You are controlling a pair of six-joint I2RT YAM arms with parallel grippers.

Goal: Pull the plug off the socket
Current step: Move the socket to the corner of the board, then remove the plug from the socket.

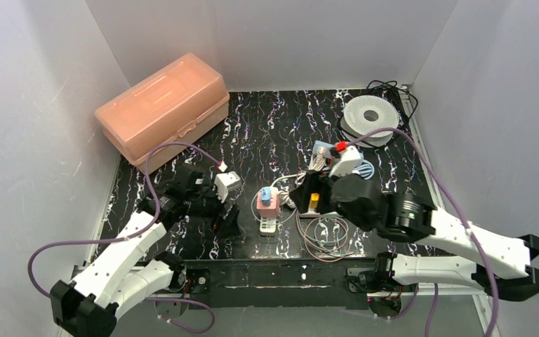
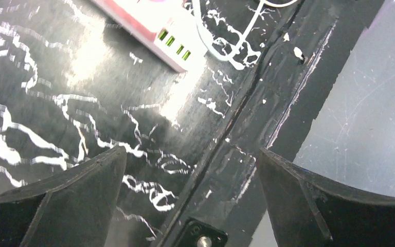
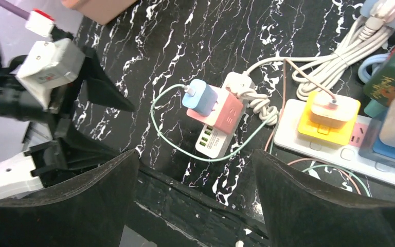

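The right fingers (image 3: 308,206) are spread wide with nothing between them, hanging above the black marbled tabletop (image 1: 281,126). Straight ahead of their tips, framed in the gap between them in the right wrist view, lies the pink socket cube (image 3: 226,116). The blue plug (image 3: 200,96) is seated in its upper face, and neither finger touches it. A mint-green cable (image 3: 153,113) leaves the plug and loops round the cube on the side nearest the fingertips. The cube's end with the green USB ports (image 3: 205,140) faces those tips. A knotted white cord (image 3: 259,103) runs off its far side. Beyond the right-hand finger lies a white power strip (image 3: 298,141) carrying a yellow adapter (image 3: 329,121).

The left fingers (image 2: 72,200) are likewise released and empty, low over the tabletop by its near edge. The cube's USB end shows well ahead of them, apart from both tips.

In the top view, a pink storage box (image 1: 161,105) stands far beyond the left fingers. A white filament spool (image 1: 370,116) lies far beyond the right ones.
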